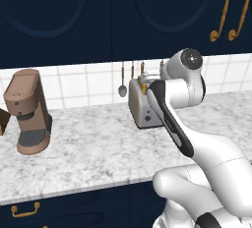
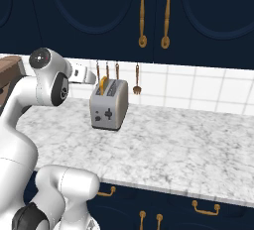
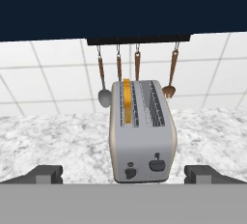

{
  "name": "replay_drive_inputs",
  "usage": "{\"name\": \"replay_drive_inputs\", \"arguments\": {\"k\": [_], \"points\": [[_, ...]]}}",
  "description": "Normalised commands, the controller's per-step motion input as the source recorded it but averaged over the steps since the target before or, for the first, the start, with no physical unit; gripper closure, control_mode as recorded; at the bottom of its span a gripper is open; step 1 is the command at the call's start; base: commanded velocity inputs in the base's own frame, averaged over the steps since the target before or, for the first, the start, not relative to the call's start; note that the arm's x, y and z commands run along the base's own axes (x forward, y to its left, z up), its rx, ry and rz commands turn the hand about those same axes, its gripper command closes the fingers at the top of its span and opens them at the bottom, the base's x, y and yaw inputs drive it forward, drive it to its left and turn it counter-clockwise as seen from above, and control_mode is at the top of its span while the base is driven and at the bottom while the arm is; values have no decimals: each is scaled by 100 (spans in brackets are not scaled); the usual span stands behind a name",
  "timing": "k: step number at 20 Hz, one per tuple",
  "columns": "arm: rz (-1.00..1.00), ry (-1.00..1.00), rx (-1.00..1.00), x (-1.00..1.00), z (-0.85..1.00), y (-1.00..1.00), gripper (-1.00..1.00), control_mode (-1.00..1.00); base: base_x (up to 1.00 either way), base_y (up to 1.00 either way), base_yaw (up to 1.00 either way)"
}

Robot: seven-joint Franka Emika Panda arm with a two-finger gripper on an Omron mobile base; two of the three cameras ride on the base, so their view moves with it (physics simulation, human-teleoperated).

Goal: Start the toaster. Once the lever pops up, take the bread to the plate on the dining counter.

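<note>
The toaster (image 3: 142, 133) stands upright on the marble surface (image 1: 93, 148), near the white tiled wall, its long axis running from the wall out toward the front edge and its narrow control face turned to the front. On that face the hand view shows the lever (image 3: 157, 162) as a small dark tab on the right and a round dark knob (image 3: 130, 173) lower left. The bread (image 3: 127, 100) stands on edge in the left slot, its orange crust rising above the top, its length in line with the slots; the right slot holds nothing.

The tool (image 3: 123, 174) hovers in front of the toaster, apart from it, jaws spread wide and holding nothing, one tip at each side of the control face.

Four hanging utensils (image 3: 136, 71) sit on a rail behind the toaster. The left base view adds a brown coffee machine (image 1: 28, 111) well to the left on the same surface. The right base view shows the control face squarely and navy cabinets (image 2: 198, 16) with brass handles above.
</note>
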Motion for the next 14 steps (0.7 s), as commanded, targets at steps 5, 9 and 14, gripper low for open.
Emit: {"name": "replay_drive_inputs", "arguments": {"k": [5, 9, 14], "points": [[0, 0, 0, 0, 0, 0, -100, -100, 0, 0, 0], [0, 0, 0, 0, 0, 0, -100, -100, 0, 0, 0], [0, 0, 0, 0, 0, 0, -100, -100, 0, 0, 0]]}}
